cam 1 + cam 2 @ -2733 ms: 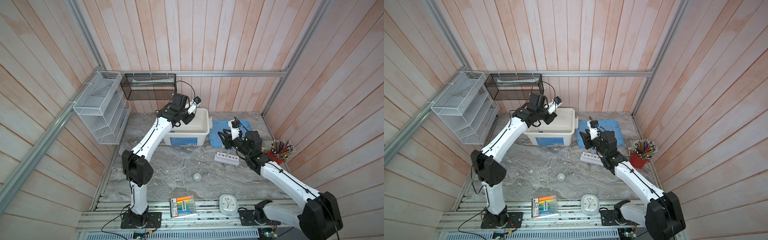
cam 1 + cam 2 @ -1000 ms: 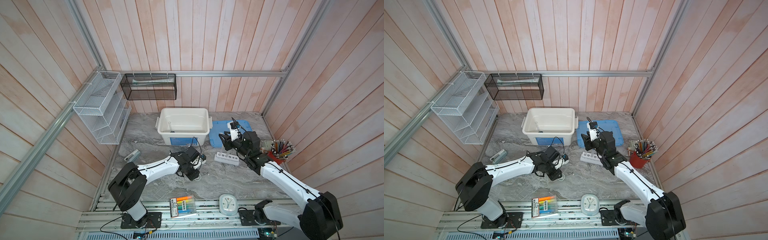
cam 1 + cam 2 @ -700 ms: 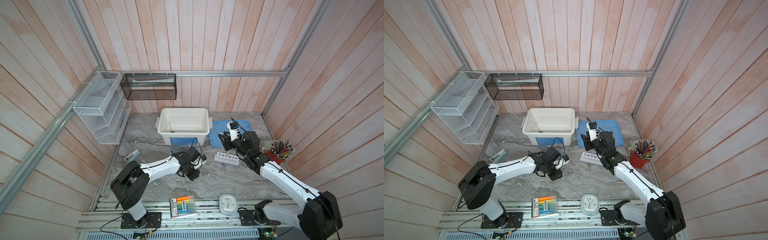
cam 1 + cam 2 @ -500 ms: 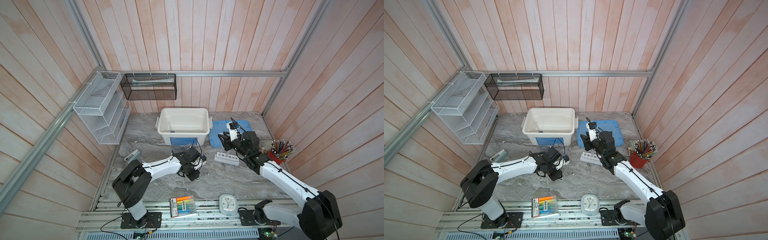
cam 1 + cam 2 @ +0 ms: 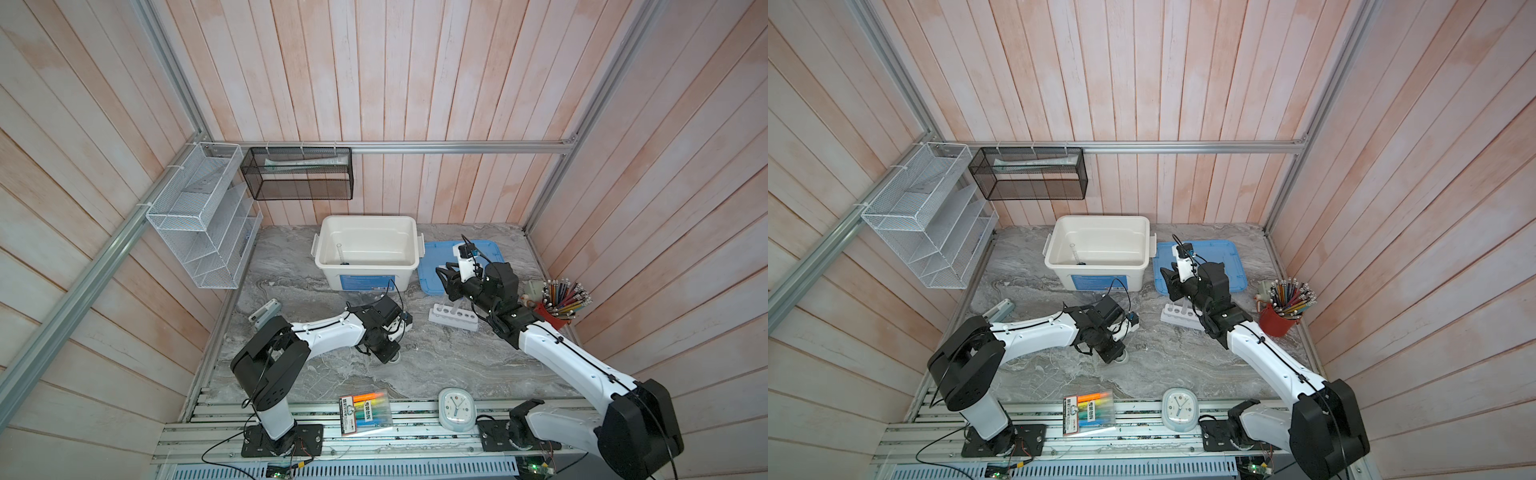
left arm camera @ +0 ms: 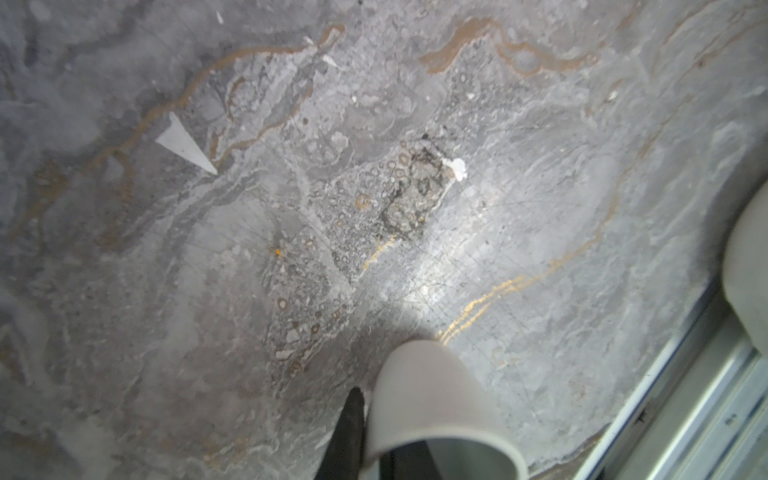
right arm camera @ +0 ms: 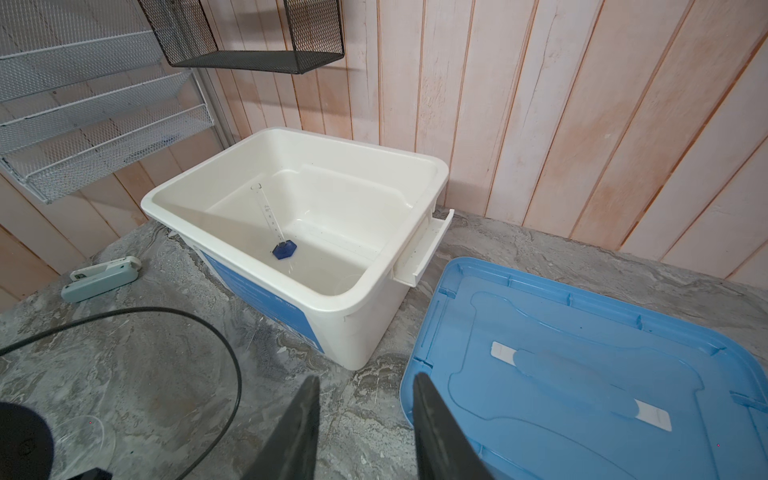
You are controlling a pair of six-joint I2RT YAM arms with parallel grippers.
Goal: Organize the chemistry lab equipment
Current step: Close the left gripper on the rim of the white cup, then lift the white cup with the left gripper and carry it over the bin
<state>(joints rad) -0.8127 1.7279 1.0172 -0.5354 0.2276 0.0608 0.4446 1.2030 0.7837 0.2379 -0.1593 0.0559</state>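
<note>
Matte white and round, the tiny white bowl (image 6: pixel 428 395) sits on the veined grey marble tabletop (image 6: pixel 291 208), its thin curved wall pinched by the left gripper (image 5: pixel 387 354), while the right gripper (image 7: pixel 365 415) stands spread near the ribbed blue plastic lid (image 7: pixel 582 353).

White bin (image 7: pixel 374 328), lid off
Blue-based cylinder (image 7: pixel 274 226) sits tilted inside, blue lid (image 7: pixel 582 374) flat just beside it, right gripper (image 7: pixel 365 380) gaping, empty.

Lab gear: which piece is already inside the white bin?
The blue-based cylinder, tilted inside the white bin. The white six-hole rack and the tiny white bowl are both outside it, on the table.
</note>
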